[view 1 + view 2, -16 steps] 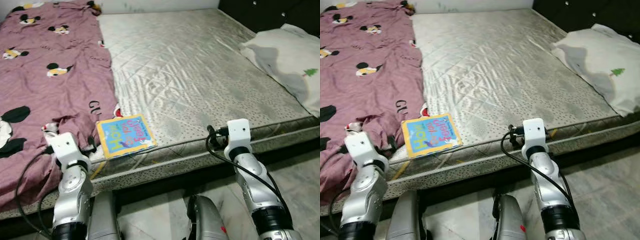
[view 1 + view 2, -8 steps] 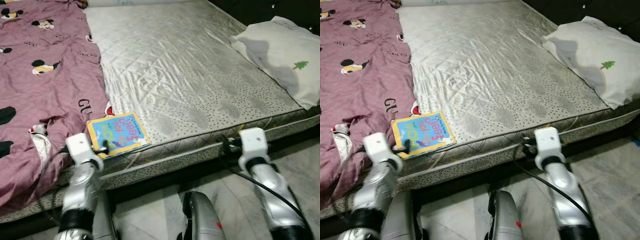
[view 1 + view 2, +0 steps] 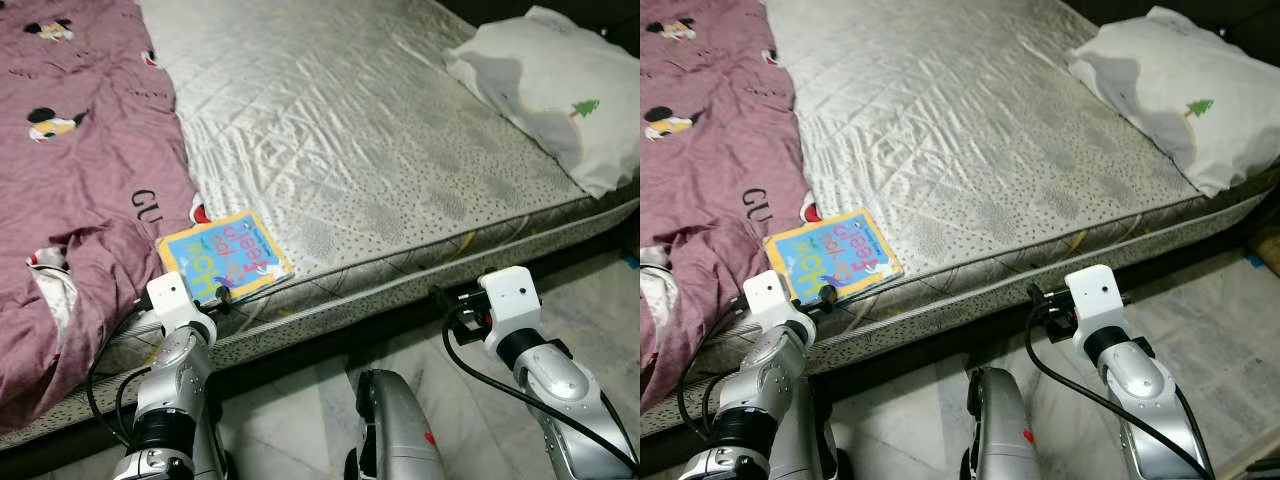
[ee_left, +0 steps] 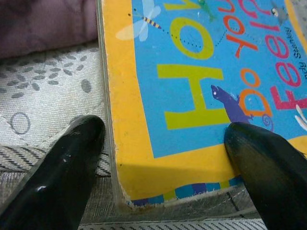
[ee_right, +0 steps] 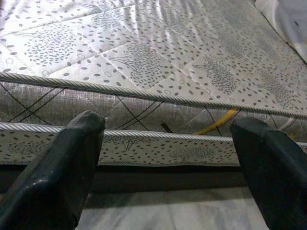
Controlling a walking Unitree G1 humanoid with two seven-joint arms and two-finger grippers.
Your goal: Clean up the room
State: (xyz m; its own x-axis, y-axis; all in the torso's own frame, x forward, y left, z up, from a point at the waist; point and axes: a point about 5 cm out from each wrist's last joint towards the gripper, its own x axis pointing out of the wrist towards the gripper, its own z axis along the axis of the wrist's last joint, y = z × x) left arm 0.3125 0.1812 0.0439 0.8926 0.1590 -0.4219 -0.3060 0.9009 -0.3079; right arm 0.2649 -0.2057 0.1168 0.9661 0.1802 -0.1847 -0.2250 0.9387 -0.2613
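Here, glossy flat book (image 4: 201,91) on quilted mattress (image 3: 380,140).

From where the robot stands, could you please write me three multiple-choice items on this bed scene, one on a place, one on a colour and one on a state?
1. Where does the picture book lie?
A. On the floor
B. Near the front edge of the mattress, beside the purple blanket
C. On the pillow

2. What colour is the book's border?
A. Yellow
B. Red
C. White

3. How is the left gripper set?
A. Shut on the blanket
C. Open, its fingers spread at the book's near corner
B. Shut on the book

Answers:
1 B: the head views show it flat on the mattress by the blanket.
2 A: the left wrist view shows a yellow band round the blue cover.
3 C: a wide gap parts the two fingers.
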